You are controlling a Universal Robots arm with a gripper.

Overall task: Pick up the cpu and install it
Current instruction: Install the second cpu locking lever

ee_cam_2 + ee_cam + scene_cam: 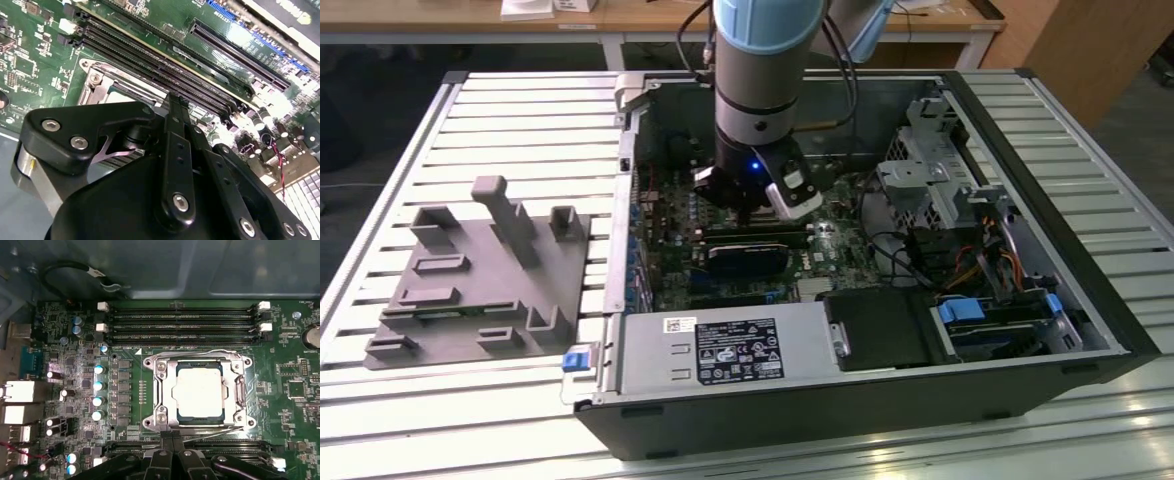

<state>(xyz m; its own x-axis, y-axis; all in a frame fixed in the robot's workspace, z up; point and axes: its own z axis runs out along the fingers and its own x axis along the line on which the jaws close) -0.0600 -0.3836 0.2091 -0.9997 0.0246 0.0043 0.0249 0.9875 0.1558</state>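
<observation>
Inside an open computer case [1067, 290] on a slatted table, the cpu [199, 391] sat in its socket [159, 390], looking thin, rigid, fragile, best gripped by edges, gripper [172, 440] fingers together just beside it

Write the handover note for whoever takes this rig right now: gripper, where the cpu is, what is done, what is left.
Gripper: inside the open computer case, low over the motherboard, at the edge of the socket. Its jaws are shut; nothing shows in them.
The cpu: lies flat in the socket, inside the metal frame.
Done: cpu appears placed in the socket.
Left: confirm it sits square; whether the frame is latched cannot be told.
</observation>
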